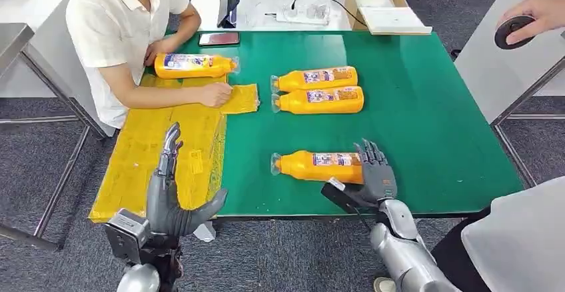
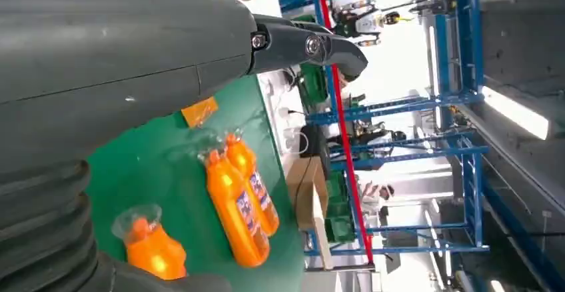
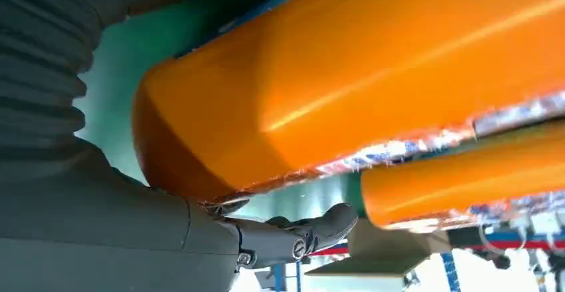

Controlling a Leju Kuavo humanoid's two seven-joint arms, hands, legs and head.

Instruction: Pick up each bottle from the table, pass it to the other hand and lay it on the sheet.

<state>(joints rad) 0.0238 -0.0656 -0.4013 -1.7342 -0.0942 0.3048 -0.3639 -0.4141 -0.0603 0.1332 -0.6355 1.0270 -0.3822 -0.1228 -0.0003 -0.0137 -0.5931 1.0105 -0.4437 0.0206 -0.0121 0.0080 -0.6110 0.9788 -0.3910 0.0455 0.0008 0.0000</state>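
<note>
Four orange bottles with clear caps lie on the green table (image 1: 433,119). The nearest bottle (image 1: 313,165) (image 3: 346,72) lies on the green near the front edge. My right hand (image 1: 374,175) is at its base end, fingers straight on the far side and thumb (image 3: 293,235) spread on the near side, just apart from it. Two bottles (image 1: 318,89) (image 2: 240,195) lie side by side in the middle. A fourth bottle (image 1: 193,65) lies at the far end of the yellow sheet (image 1: 140,152). My left hand (image 1: 170,185) hovers open over the sheet's near end.
A seated person in a white shirt rests one hand (image 1: 214,94) on the sheet and the other by the fourth bottle. A phone (image 1: 218,38) lies at the table's far edge. Another person's hand (image 1: 533,15) holds a dark disc at the upper right. A cardboard box (image 1: 380,5) stands behind.
</note>
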